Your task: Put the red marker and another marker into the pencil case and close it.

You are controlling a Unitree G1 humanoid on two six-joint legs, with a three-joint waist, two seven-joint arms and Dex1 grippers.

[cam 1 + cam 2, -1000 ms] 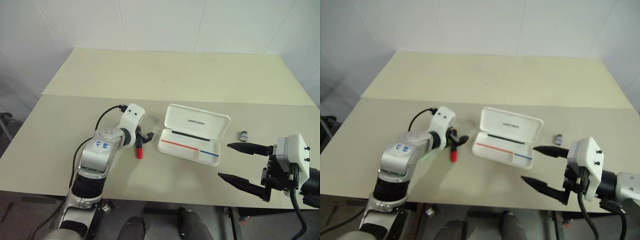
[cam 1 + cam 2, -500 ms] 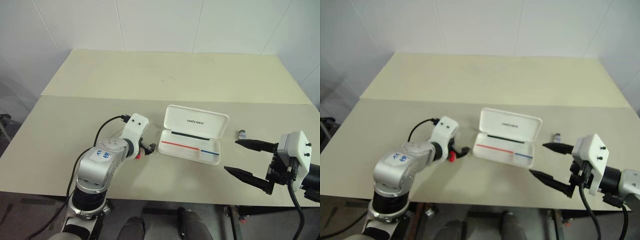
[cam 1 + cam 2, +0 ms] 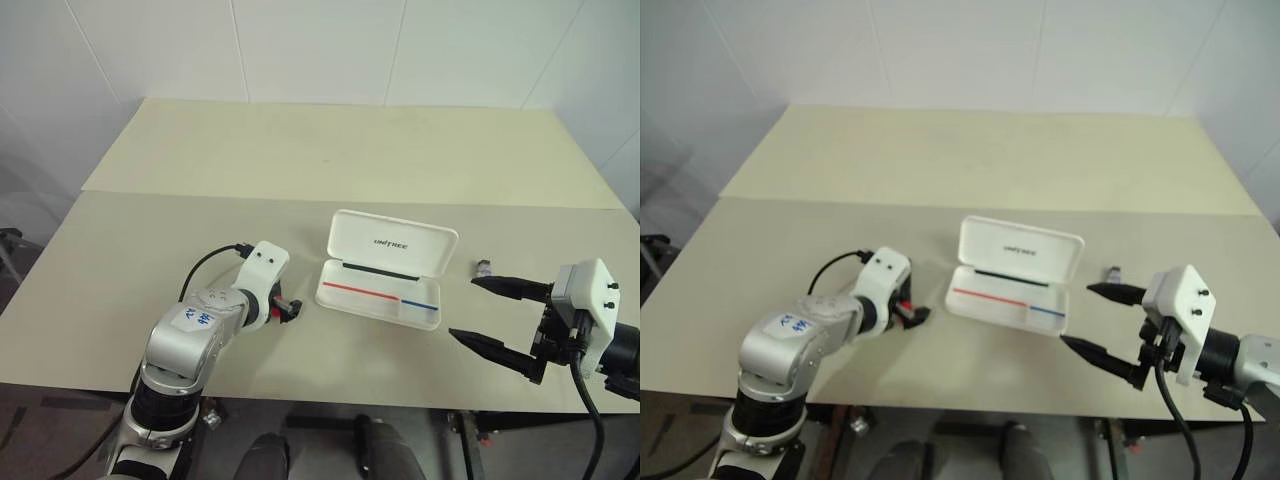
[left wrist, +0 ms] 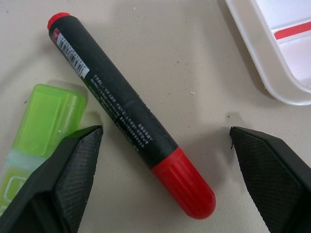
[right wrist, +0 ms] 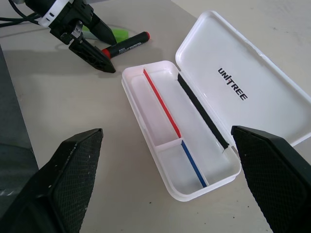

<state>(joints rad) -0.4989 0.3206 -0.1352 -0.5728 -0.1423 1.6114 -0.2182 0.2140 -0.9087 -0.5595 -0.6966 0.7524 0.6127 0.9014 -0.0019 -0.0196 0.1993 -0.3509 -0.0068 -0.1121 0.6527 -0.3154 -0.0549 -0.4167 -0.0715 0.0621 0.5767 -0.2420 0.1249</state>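
Marker lying between open fingers (uncased).

The left gripper was held low over the desk, fingers spread wide. The right gripper was likewise spread, near the desk's right front edge.

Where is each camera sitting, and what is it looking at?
Left and right eye views: on the head, looking down over the table, both arms, open case.
Left wrist view: on the left arm, looking past its open fingers at the red marker and green marker.
Right wrist view: on the right arm, looking past its open fingers into the case.
Shared: both wrist views show the red marker and case.
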